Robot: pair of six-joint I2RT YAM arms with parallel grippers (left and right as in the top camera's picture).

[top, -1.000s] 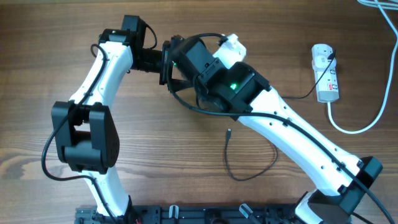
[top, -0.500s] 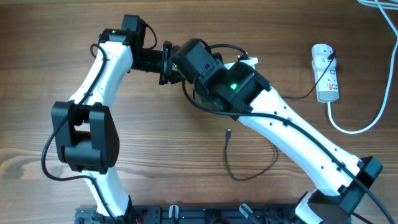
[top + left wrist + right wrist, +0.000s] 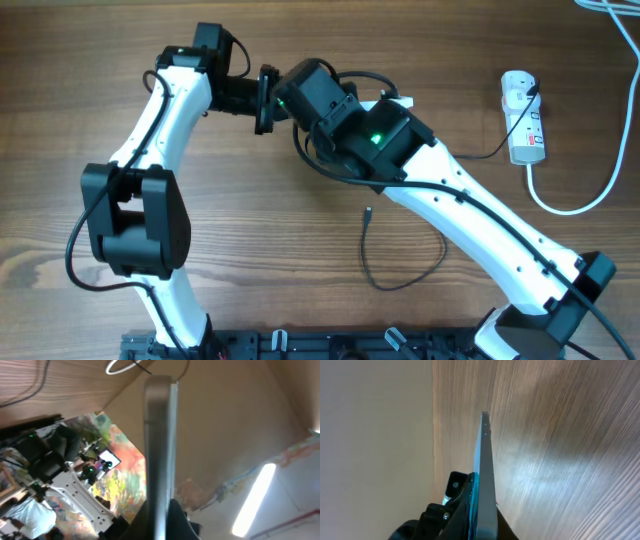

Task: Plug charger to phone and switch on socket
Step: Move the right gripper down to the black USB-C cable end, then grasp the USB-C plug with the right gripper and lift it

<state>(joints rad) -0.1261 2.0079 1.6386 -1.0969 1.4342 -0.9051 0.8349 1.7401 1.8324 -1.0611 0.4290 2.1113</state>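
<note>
The left gripper (image 3: 161, 521) is pinching the phone (image 3: 160, 445), its dark fingers pressing against both flat faces at the bottom of the left wrist view. From there the phone is showing only its thin grey edge, its long axis running straight away from the fingers and up the picture towards the beige wall. The right gripper (image 3: 482, 526) is also closing on the phone, which in the right wrist view is again standing edge-on. Its long axis is pointing away from the fingers over the wooden table (image 3: 250, 230), and the cyan screen is facing the picture's left. In the overhead view the two grippers are meeting head-on near the far middle of the table, and the phone is lying hidden between them. The charger (image 3: 364, 245) is lying apart on the table, its connector tip (image 3: 368, 212) pointing away from the robot. Its cable is curling back under the right arm and running to the socket (image 3: 524, 118) at the far right, whose long axis is running front to back
</note>
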